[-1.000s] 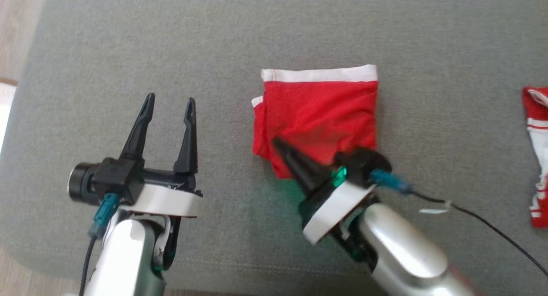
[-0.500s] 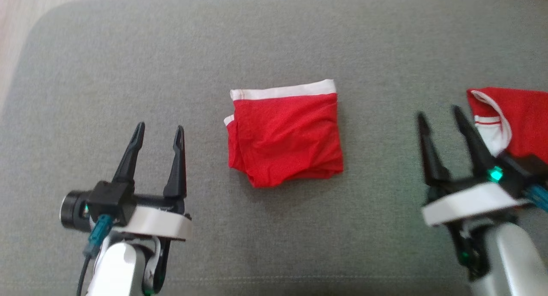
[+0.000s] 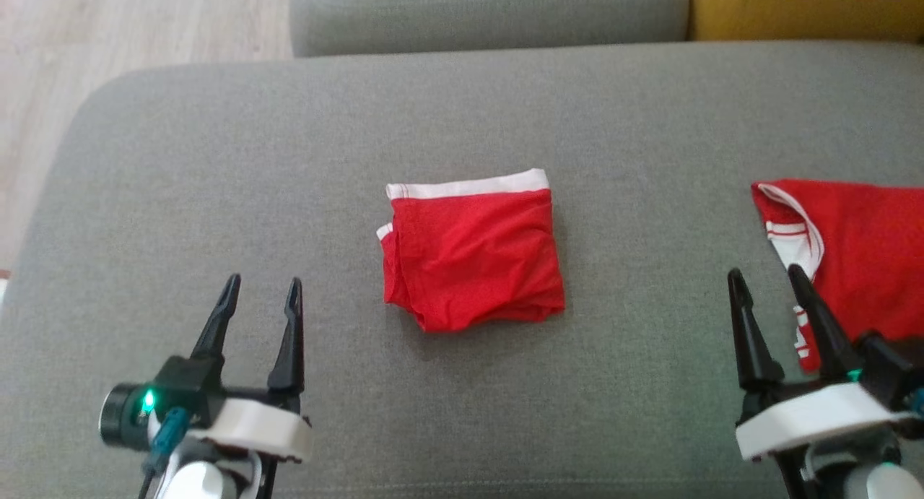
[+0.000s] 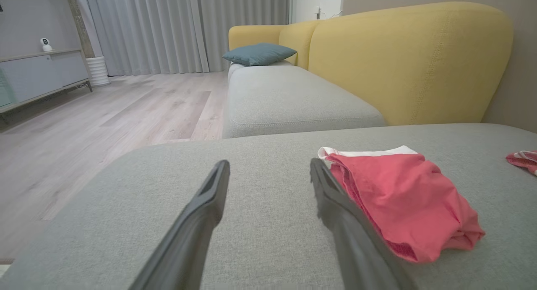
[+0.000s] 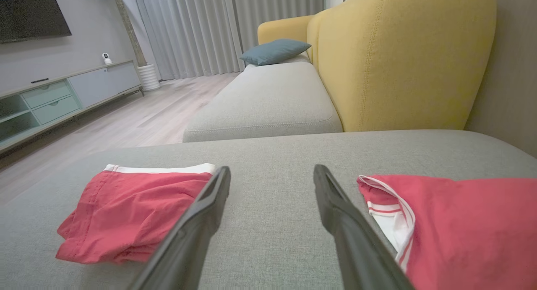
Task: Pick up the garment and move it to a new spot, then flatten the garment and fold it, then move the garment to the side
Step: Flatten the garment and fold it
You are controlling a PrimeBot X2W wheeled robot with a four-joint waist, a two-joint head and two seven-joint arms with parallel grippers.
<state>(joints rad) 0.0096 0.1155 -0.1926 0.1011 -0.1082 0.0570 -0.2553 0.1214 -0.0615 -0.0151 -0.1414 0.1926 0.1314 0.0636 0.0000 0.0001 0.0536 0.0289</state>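
Grey fabric seat (image 3: 216, 159) spans the head view and bears both cloths. In the wrist views a yellow backrest (image 4: 402, 63) rises behind it. A second seat (image 4: 289, 101) beyond carries a blue pillow (image 4: 259, 54), and a pale wood floor (image 4: 105, 113) lies to the left. A red cloth (image 3: 866, 253) with white striped trim lies flat at the seat's right. It is possibly a jersey, though the frame edge cuts it off. The garment (image 3: 473, 257), red with a white band along its far edge, lies folded into a rough square at mid-seat. It is well apart from the red cloth, and neither gripper touches it. The left gripper (image 3: 263, 279) hovers at lower left, its fingers spread wide with nothing between them. The right gripper (image 3: 764, 270) hovers at lower right, likewise spread wide and empty. It sits between the garment and the red cloth, with its right finger just beside the cloth's trimmed edge.
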